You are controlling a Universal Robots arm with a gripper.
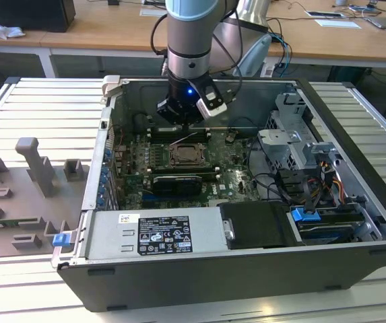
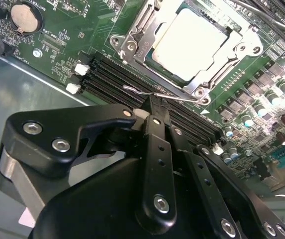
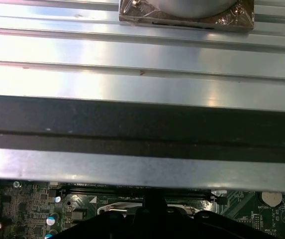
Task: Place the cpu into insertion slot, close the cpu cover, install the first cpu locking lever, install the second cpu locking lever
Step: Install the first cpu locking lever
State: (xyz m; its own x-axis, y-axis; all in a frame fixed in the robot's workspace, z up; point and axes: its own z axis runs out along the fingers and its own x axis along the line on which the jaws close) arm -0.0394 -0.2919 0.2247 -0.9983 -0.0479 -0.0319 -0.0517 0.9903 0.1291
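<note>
The cpu [image 2: 192,42], with its pale metal top, lies flat in the insertion slot [image 1: 185,156] on the green motherboard. The silver cpu cover [image 2: 149,30] is folded down around it as a frame. A thin wire locking lever [image 2: 132,89] runs along the socket's edge beside the black memory slots. My gripper [image 2: 151,105] is shut, and its tips rest right at this lever's wire; whether they clamp it or only touch it I cannot tell. In the exterior view the gripper [image 1: 187,123] hangs just behind the socket, inside the open computer case.
Black memory slots [image 2: 107,79] and a coin battery [image 2: 23,17] lie close to the socket. A black graphics card [image 1: 176,183], the power supply [image 1: 149,232] and a drive cage [image 1: 294,145] crowd the case. The case wall [image 3: 142,124] rises behind. Grey fixtures [image 1: 38,165] stand on the slatted table.
</note>
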